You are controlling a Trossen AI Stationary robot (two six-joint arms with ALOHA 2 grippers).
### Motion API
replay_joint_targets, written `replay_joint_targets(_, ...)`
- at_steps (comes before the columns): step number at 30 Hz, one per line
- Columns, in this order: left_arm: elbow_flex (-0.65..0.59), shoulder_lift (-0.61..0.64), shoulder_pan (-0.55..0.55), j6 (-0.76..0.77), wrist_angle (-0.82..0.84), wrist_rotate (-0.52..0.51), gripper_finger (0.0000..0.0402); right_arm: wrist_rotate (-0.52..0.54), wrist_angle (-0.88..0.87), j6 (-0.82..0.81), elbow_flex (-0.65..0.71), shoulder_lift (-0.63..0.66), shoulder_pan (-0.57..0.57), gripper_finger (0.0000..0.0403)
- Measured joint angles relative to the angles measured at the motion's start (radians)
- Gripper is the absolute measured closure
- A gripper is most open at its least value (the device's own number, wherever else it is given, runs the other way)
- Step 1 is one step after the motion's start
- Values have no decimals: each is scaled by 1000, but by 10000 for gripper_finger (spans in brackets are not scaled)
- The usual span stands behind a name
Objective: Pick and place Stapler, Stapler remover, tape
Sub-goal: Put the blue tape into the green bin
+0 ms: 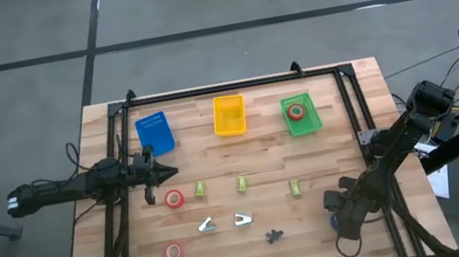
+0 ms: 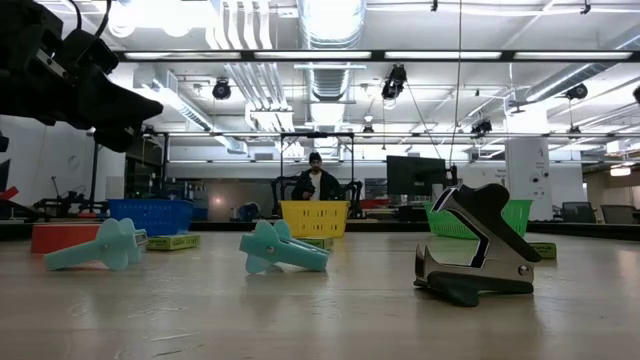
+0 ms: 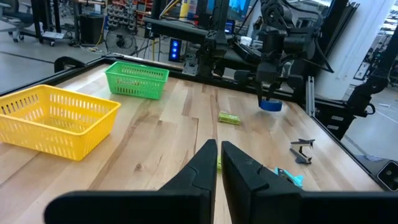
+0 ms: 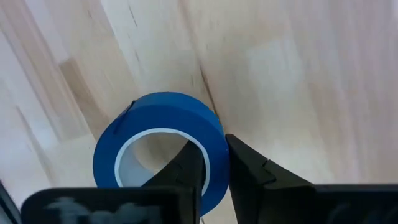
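At the table's (image 1: pixel 366 106) near-right corner, the right end effector (image 4: pixel 214 163) pinches the blue tape roll's (image 4: pixel 158 149) wall — one finger inside the ring, one outside. One red roll (image 1: pixel 297 112) already sits in the green basket (image 1: pixel 314 122); staple removers (image 1: pixel 273 235) and other rolls remain. The left end effector (image 3: pixel 217 163) hovers, fingers pressed together

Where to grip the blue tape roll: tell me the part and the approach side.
Grip the blue tape roll by its wall, from above: it lies flat with its core open upward. One finger goes inside the ring, one outside, as the right gripper does now.
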State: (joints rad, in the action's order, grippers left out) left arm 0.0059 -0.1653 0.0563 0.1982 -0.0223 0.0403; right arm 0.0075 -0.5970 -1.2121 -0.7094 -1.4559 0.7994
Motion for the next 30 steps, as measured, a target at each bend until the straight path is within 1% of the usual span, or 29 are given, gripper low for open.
replay_joint_targets(7, 0, 0, 0, 0, 0, 0, 376, 52, -3, 111, 0, 98, -94, 355)
replay_joint_targets(16, 0, 0, 0, 0, 0, 0, 376, 130, -6, 219, 0, 290, -248, 354)
replay_joint_targets(21, 0, 0, 0, 0, 0, 0, 376, 178, -3, 315, 0, 385, -336, 354)
replay_joint_targets(27, 0, 0, 0, 0, 0, 0, 376, 203, -4, 422, 0, 473, -491, 353)
replay_joint_targets(30, 0, 0, 0, 0, 0, 0, 376, 204, -6, 434, 0, 497, -594, 354)
